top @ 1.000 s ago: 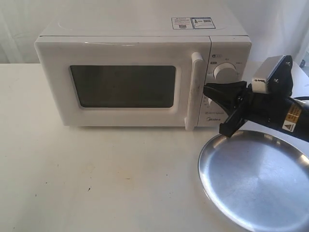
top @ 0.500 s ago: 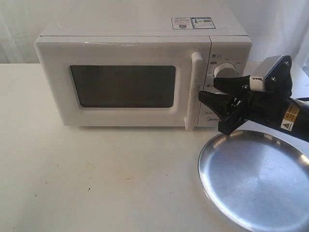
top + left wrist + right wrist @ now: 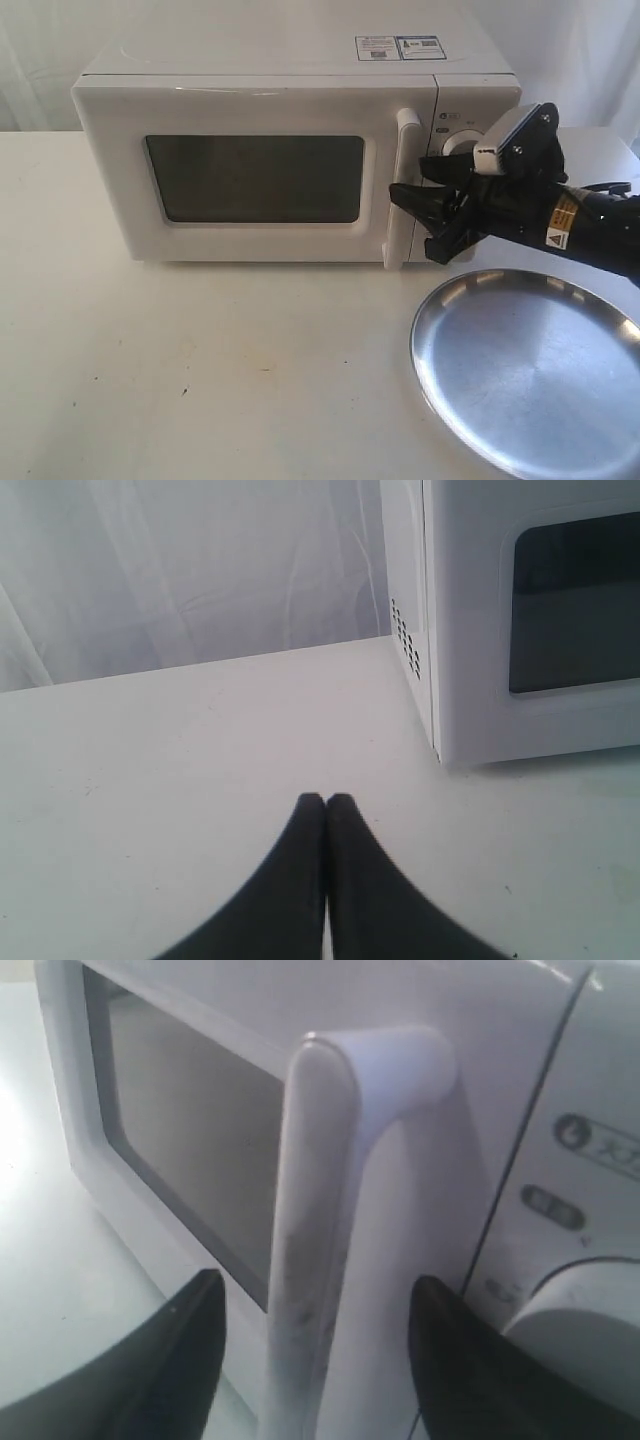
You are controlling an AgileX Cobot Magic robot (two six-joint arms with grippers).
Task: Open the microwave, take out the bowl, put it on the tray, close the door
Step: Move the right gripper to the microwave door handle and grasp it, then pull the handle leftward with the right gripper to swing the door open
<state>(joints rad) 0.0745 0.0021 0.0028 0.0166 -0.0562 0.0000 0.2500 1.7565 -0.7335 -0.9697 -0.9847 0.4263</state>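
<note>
The white microwave (image 3: 270,150) stands at the back of the table with its door (image 3: 250,180) shut. My right gripper (image 3: 408,177) is open at the tall white bar handle (image 3: 403,200). In the right wrist view the handle (image 3: 320,1160) runs between the two dark fingers (image 3: 175,1350), which stand apart from it on either side. The silver tray (image 3: 530,370) lies at the front right, below the right arm. My left gripper (image 3: 326,802) is shut on nothing, over the table by the microwave's side wall (image 3: 405,600). The bowl is hidden.
Two round knobs (image 3: 462,147) sit on the control panel right of the handle, close to the right gripper. White curtains hang behind the table. Bare white tabletop (image 3: 200,370) stretches in front of the microwave.
The right gripper has moved left and slightly up, from over the tray's far rim to the door handle, and its fingers now straddle the handle.
</note>
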